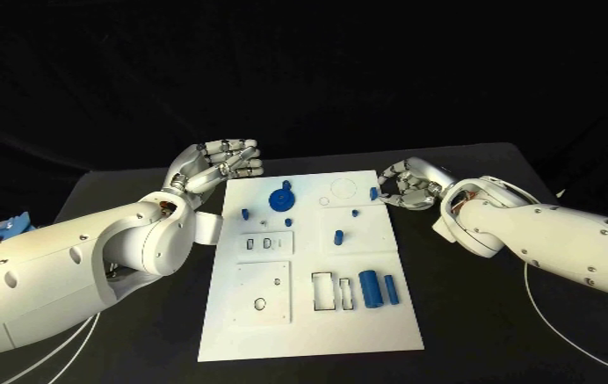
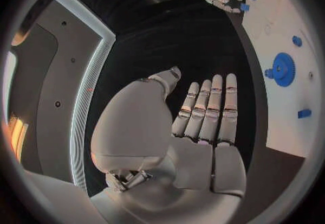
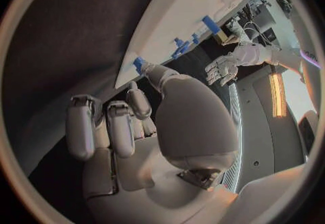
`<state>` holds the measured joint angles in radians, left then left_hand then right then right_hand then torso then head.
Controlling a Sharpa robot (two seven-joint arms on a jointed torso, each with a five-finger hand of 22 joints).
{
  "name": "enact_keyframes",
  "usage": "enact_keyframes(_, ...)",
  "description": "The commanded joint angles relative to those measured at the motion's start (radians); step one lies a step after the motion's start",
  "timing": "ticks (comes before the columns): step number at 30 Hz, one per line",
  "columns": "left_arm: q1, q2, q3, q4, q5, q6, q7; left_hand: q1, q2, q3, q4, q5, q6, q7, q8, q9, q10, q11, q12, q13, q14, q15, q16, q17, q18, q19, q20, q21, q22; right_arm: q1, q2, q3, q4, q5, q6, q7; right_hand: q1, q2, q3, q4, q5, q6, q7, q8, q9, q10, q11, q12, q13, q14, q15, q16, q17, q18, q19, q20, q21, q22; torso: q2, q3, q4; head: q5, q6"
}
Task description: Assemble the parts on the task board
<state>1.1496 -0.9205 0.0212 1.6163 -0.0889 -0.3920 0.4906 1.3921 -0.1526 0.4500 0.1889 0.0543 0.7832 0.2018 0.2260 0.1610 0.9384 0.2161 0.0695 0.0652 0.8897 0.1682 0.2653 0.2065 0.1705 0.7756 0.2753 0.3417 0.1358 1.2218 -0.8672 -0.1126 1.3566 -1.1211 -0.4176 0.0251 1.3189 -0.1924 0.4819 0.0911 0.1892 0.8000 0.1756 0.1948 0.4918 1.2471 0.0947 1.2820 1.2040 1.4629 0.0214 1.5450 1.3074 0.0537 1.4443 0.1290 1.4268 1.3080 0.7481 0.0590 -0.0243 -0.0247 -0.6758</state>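
Now, nearest the robot on the task board (image 1: 241,331), two blue cylinders (image 1: 370,288) lie side by side, the slimmer one to the right, just beside a pair of rectangular slots. They look like small rigid plastic pieces, light and smooth, likely to roll or slip, so I'd pinch each across its middle rather than at the rounded ends.

Moving up the board, a short blue peg (image 1: 338,237) sits near the centre, and beyond it the blue gear (image 1: 281,198) lies flat with smaller blue bits around it. The gear's teeth should give fingertips purchase at its rim.

Over to the right hand (image 1: 408,186) at the board's far right edge: its fingers are curled in, and a small blue part (image 1: 375,194) sits right at the thumb tip (image 3: 153,71). Whether it's actually pinched or only touched, I cannot tell.

Far left, the left hand (image 1: 218,163) hovers beside the board's far left corner, fingers straight and together, palm bare, holding nothing, well apart from the gear.
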Motion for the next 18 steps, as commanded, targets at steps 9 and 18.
enact_keyframes(9,0.001,0.004,0.001,0.001,0.003,0.022,0.000,-0.010,0.004,0.004,-0.003,-0.001,0.001,0.070,-0.006,-0.001,0.000,0.001,-0.003,0.001,-0.005,0.004,-0.006,0.001,0.011,0.002,0.003,0.003,-0.002,-0.001,0.019,-0.001,-0.010,-0.032,-0.001,-0.002,0.005,0.005,0.009,-0.004,-0.007,0.011,0.001,-0.002,0.002,0.005,-0.003,0.005,0.000,0.091,-0.001,0.005,0.194,-0.010,0.009,-0.002,0.007,0.128,0.001,0.0000,0.0003,-0.001,-0.001)
enact_keyframes(18,0.001,0.005,0.001,-0.001,0.003,0.024,-0.003,-0.010,0.004,0.004,-0.003,-0.001,0.001,0.070,-0.006,-0.001,0.000,0.001,-0.003,0.001,-0.005,0.004,-0.006,0.001,0.011,0.002,0.003,0.003,-0.002,-0.001,0.027,-0.002,-0.010,-0.049,0.009,-0.006,0.007,0.005,0.011,-0.006,-0.008,0.011,0.001,-0.003,0.001,0.005,-0.003,0.005,0.000,0.091,-0.002,0.005,0.194,-0.010,0.009,-0.002,0.007,0.128,0.001,-0.0004,-0.0002,0.001,-0.003)
